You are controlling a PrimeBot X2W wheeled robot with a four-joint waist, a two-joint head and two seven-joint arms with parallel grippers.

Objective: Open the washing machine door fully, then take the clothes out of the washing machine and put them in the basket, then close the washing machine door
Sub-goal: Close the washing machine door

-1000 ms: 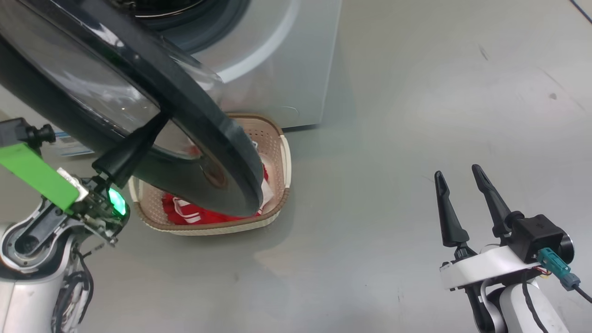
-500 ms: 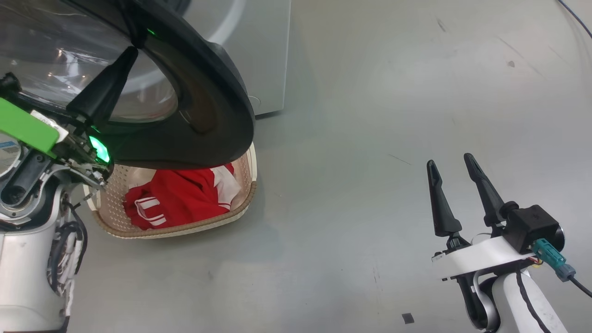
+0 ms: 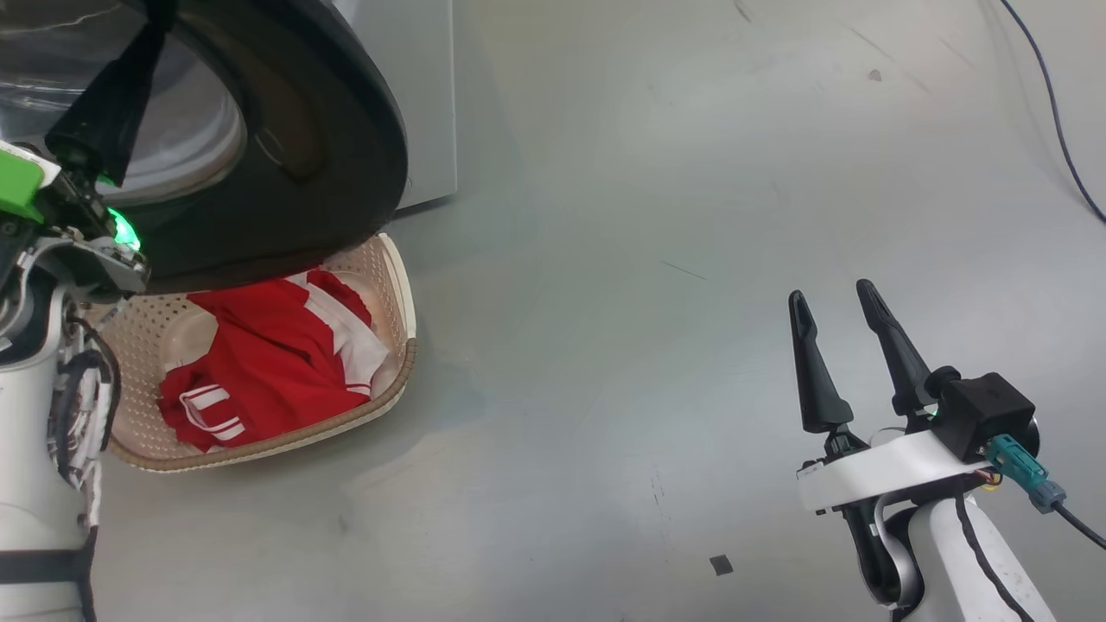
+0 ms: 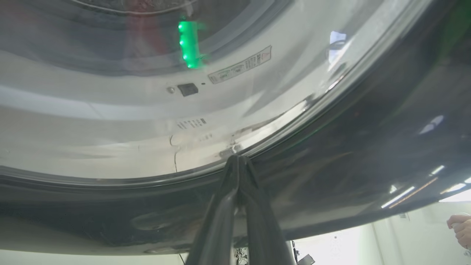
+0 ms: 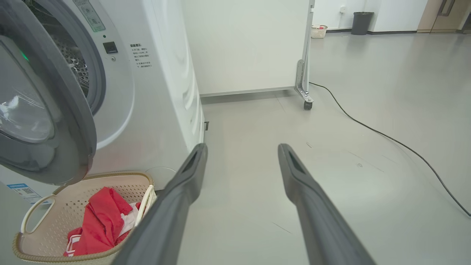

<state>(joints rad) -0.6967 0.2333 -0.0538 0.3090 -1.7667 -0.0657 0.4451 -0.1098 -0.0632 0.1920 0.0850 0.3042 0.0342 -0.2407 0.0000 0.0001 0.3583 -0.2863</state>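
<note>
The left gripper (image 4: pixel 238 159), pinched shut and empty, is touching the washing machine door (image 3: pixel 346 147), which is hanging ajar above the basket (image 3: pixel 285 438) where the clothes (image 3: pixel 268 354) are lying. The right gripper (image 3: pixel 829 294) is hovering wide open, empty.

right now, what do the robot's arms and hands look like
The right arm and left arm are white with black joints. The right hand and left hand each have two long tapering dark fingers. The right wrist carries a black box with a teal connector and black cable. The left wrist has a bright green strip, green light and black wiring.
</note>
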